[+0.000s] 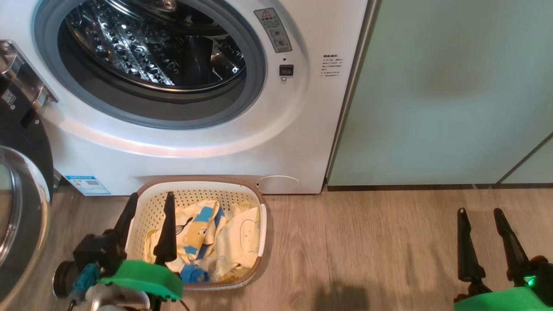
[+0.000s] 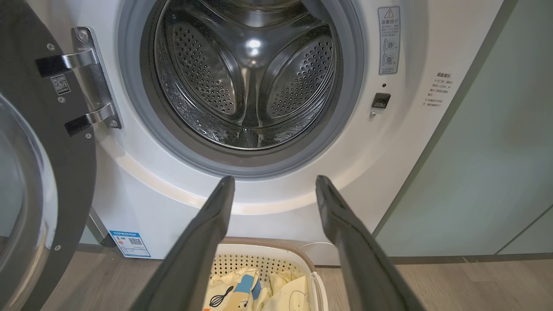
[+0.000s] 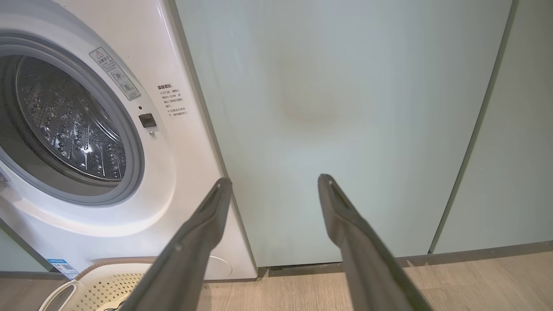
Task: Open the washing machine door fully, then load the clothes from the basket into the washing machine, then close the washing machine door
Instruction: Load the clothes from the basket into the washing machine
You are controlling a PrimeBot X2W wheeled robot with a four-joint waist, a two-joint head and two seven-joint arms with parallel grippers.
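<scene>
The washing machine door (image 1: 23,181) stands swung open at 9 o'clock in the head view, its black rim and clear glass bowl turned out from the washing machine (image 1: 281,129). The steel drum (image 1: 151,47) gapes at 11 o'clock inside the grey gasket (image 1: 255,82), with no fabric visible in it. A small blue sticker (image 1: 88,185) sits at the machine's lower corner, toward 8 o'clock.

The basket (image 1: 198,179) rests on the wooden floor (image 1: 367,250) at 7 o'clock, close against the foot of the machine. The clothes (image 1: 224,237) lie heaped inside it — pale yellow with cartoon prints and blue patches.

The left gripper (image 1: 151,196) is at 7 o'clock, its 2 fingers spread apart and holding nothing; 1 finger lines up with the basket's left wall, the other crosses the clothes. In the left wrist view the same gripper (image 2: 274,179) points at the drum's lower edge.

The right gripper (image 1: 479,212) sits at 4 o'clock over bare floor — fingers apart, empty, well clear of the basket. It faces the pale green cabinet doors (image 1: 453,86) at 2 o'clock.
</scene>
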